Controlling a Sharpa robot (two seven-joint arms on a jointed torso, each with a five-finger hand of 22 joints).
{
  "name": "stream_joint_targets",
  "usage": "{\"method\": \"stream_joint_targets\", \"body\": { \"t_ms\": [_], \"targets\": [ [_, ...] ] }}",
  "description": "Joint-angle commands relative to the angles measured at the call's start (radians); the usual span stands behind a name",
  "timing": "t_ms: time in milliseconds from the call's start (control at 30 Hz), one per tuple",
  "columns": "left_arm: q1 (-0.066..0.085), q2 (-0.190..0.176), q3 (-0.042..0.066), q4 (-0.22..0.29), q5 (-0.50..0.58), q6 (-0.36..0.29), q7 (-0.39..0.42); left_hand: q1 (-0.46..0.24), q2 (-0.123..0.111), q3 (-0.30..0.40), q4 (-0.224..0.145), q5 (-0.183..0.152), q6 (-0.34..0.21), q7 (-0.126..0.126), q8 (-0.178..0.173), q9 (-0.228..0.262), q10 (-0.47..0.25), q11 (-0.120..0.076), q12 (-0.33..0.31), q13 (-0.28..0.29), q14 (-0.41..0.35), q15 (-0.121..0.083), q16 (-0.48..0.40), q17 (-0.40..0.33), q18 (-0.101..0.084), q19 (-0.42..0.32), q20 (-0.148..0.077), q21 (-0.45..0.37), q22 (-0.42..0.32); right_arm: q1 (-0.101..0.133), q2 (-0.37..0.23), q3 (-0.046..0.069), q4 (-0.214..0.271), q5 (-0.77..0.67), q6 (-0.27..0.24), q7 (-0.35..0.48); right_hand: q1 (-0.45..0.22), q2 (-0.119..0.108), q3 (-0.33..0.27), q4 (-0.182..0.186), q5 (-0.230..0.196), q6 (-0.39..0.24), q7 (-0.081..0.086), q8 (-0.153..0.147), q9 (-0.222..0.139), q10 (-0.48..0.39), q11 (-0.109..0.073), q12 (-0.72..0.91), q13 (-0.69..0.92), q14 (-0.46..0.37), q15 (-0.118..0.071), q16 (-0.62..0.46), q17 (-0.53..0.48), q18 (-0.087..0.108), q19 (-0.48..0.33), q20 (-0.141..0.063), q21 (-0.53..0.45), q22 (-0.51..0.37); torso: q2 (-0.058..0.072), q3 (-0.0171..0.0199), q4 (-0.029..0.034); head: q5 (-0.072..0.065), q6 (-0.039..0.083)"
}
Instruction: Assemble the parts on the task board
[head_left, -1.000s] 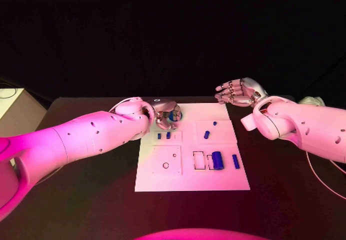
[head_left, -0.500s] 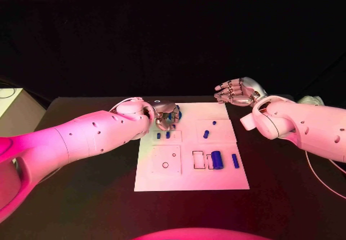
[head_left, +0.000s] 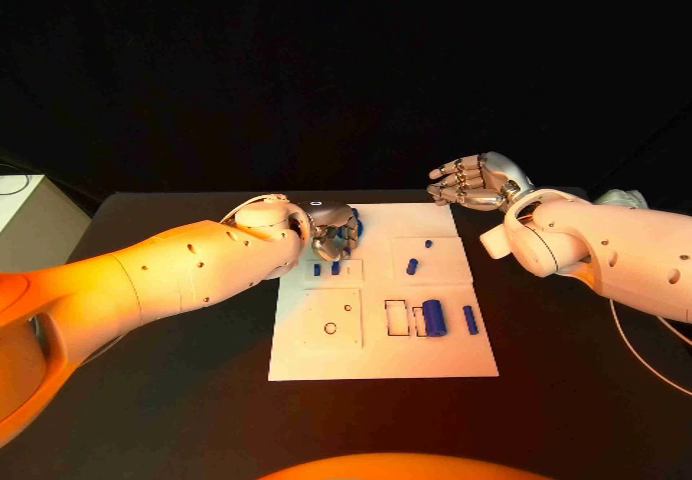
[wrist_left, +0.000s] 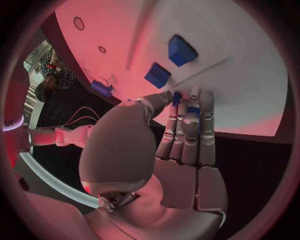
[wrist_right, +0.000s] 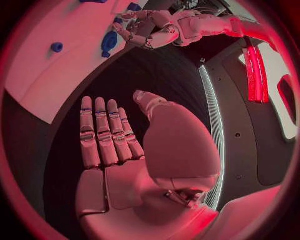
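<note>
probably light, stiff and smooth, so apt to slip: small blue part (wrist_left: 187, 107) pinched at the fingertips (wrist_left: 195, 95) of left hand (head_left: 333, 227), over the far left corner of white board (head_left: 382, 365). best taken by its sides, near the middle. hard to tell its shape, mostly hidden behind fingers. right hand (head_left: 475, 183) raised beyond the board's far right corner, fingers loosely apart, holding nothing. other blue pieces (head_left: 434, 319) lying on the board, nearer the middle.
</note>
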Motion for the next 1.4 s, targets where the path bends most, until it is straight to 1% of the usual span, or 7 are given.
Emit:
{"method": "stream_joint_targets", "body": {
  "t_ms": [33, 567, 733, 867, 1133, 1300, 1400],
  "targets": [
    [-0.001, 0.004, 0.000, -0.004, -0.007, 0.035, -0.003, -0.003, 0.010, 0.010, -0.001, -0.002, 0.010, 0.002, -0.006, -0.002, 0.009, -0.001, -0.010, -0.004, 0.004, -0.002, 0.006, -0.003, 0.013, 0.000, -0.006, 0.007, 0.003, 0.000, -0.001, 0.001, 0.002, 0.000, 0.002, 0.011, 0.003, -0.003, 0.002, -0.003, 0.006, 0.008, 0.032, -0.005, -0.001, 0.005, 0.002, -0.006, -0.001, 0.007, 0.003, -0.003, -0.001, 0.008, 0.001, 0.001, 0.000, -0.001, -0.001, 0.0004, 0.0008, 0.000, -0.001],
    [-0.004, 0.011, 0.000, -0.020, -0.007, 0.082, -0.016, 0.004, 0.031, 0.036, -0.031, -0.002, 0.039, 0.012, -0.039, -0.007, 0.060, 0.001, -0.080, -0.036, 0.012, -0.002, 0.022, -0.018, 0.013, -0.004, -0.005, 0.032, 0.022, 0.000, 0.000, 0.001, 0.003, 0.000, 0.002, 0.011, 0.001, -0.003, 0.003, -0.003, 0.006, 0.009, 0.033, -0.005, -0.002, 0.005, 0.002, -0.006, -0.001, 0.007, 0.003, -0.003, -0.003, 0.007, 0.001, 0.001, 0.000, -0.001, -0.001, 0.0006, 0.0001, -0.002, -0.003],
    [-0.005, 0.011, 0.000, -0.022, -0.006, 0.050, -0.001, 0.011, 0.051, 0.046, -0.049, -0.004, 0.077, 0.009, -0.037, 0.001, 0.114, -0.011, -0.101, -0.041, 0.065, -0.013, 0.047, 0.036, 0.007, 0.026, -0.013, 0.075, 0.066, 0.000, 0.000, 0.001, 0.003, 0.000, 0.001, 0.011, 0.001, -0.003, 0.003, -0.003, 0.006, 0.009, 0.033, -0.005, -0.002, 0.005, 0.002, -0.006, -0.001, 0.007, 0.003, -0.003, -0.003, 0.007, 0.001, 0.001, 0.000, -0.001, -0.001, 0.0003, 0.0007, -0.004, -0.003],
    [-0.007, 0.010, 0.000, -0.021, 0.006, 0.005, 0.014, 0.013, 0.064, 0.055, -0.067, -0.003, 0.101, 0.005, -0.043, 0.009, 0.155, -0.019, -0.132, -0.044, 0.117, -0.022, 0.068, 0.082, -0.005, 0.073, -0.023, 0.130, 0.125, 0.000, 0.000, 0.001, 0.003, 0.000, 0.001, 0.012, 0.001, -0.003, 0.003, -0.003, 0.006, 0.009, 0.033, -0.005, -0.002, 0.005, 0.002, -0.006, -0.001, 0.007, 0.003, -0.003, -0.003, 0.007, 0.001, 0.001, 0.000, -0.001, -0.001, 0.0001, 0.0014, -0.004, -0.001],
    [-0.009, -0.011, 0.002, 0.007, 0.057, -0.081, 0.044, 0.002, 0.060, 0.056, -0.072, -0.002, 0.103, 0.007, -0.056, 0.011, 0.165, -0.017, -0.162, -0.049, 0.125, -0.020, 0.069, 0.081, -0.007, 0.078, -0.024, 0.138, 0.132, 0.000, 0.001, 0.001, 0.003, 0.000, 0.001, 0.012, 0.001, -0.003, 0.003, -0.003, 0.006, 0.009, 0.033, -0.005, -0.002, 0.005, 0.002, -0.006, -0.001, 0.007, 0.003, -0.003, -0.003, 0.007, 0.001, 0.001, 0.000, -0.001, -0.002, -0.0003, 0.0013, -0.008, 0.004],
    [-0.010, -0.031, 0.010, 0.033, 0.083, -0.104, 0.051, -0.002, 0.059, 0.055, -0.071, -0.002, 0.104, 0.007, -0.058, 0.011, 0.167, -0.016, -0.167, -0.049, 0.127, -0.020, 0.069, 0.082, -0.007, 0.078, -0.023, 0.139, 0.133, 0.000, 0.000, 0.001, 0.002, 0.000, 0.000, 0.012, 0.000, -0.002, 0.004, -0.002, 0.007, 0.010, 0.033, -0.005, -0.002, 0.006, 0.002, -0.006, -0.001, 0.008, 0.003, -0.003, -0.005, 0.007, 0.002, 0.001, 0.000, -0.001, -0.002, -0.0001, 0.0016, -0.007, 0.007],
    [-0.010, -0.045, 0.018, 0.051, 0.096, -0.109, 0.053, -0.003, 0.059, 0.055, -0.071, -0.002, 0.104, 0.007, -0.059, 0.012, 0.168, -0.015, -0.169, -0.050, 0.127, -0.020, 0.069, 0.081, -0.007, 0.077, -0.023, 0.138, 0.132, 0.000, 0.000, 0.001, 0.002, 0.000, 0.000, 0.011, -0.001, -0.001, 0.004, -0.002, 0.007, 0.010, 0.033, -0.005, -0.002, 0.006, 0.002, -0.006, -0.001, 0.008, 0.003, -0.003, -0.005, 0.007, 0.002, 0.001, 0.000, -0.001, -0.002, -0.0004, 0.0020, -0.009, 0.009]
  ]
}}
